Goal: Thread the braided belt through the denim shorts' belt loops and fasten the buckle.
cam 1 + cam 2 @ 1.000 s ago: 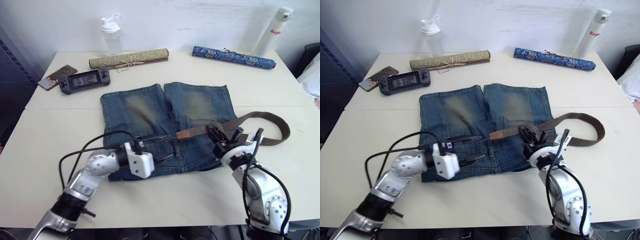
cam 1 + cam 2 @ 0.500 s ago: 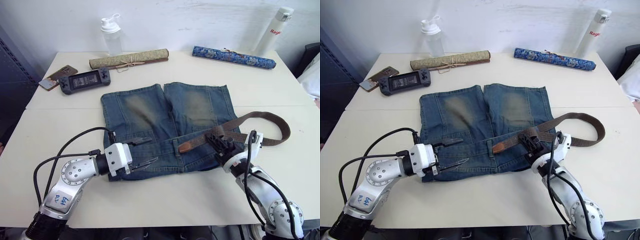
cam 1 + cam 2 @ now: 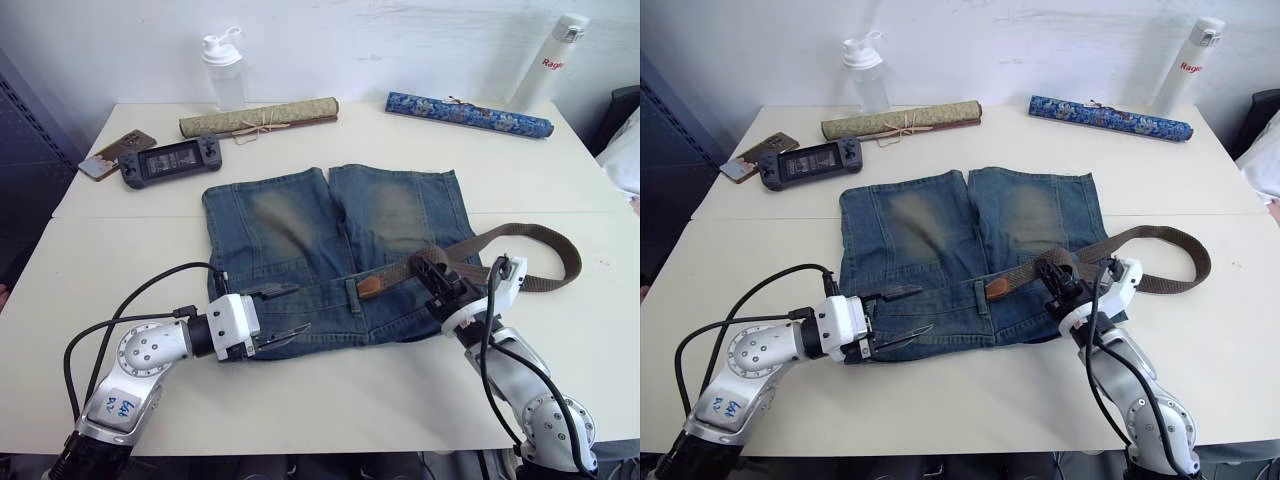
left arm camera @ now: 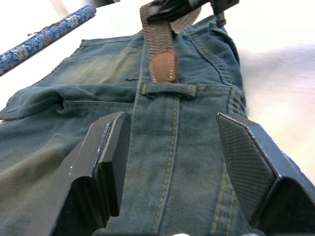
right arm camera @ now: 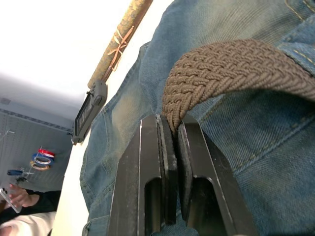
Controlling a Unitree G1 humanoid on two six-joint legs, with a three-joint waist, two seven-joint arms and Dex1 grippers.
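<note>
Brown braided belt is pinched by the right gripper; left gripper gapes over the denim shorts.

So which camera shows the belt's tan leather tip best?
The left wrist view: the tan leather tip lies close and sharp just short of a belt loop. Both eye views show it small on the denim shorts.

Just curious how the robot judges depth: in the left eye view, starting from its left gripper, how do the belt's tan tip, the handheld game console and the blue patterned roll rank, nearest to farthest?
From the left gripper:
1. Tan tip of the braided belt, on the denim shorts waistband, toward the robot's right.
2. Handheld game console, far left of the table.
3. Blue patterned roll, far right, near the wall.
</note>
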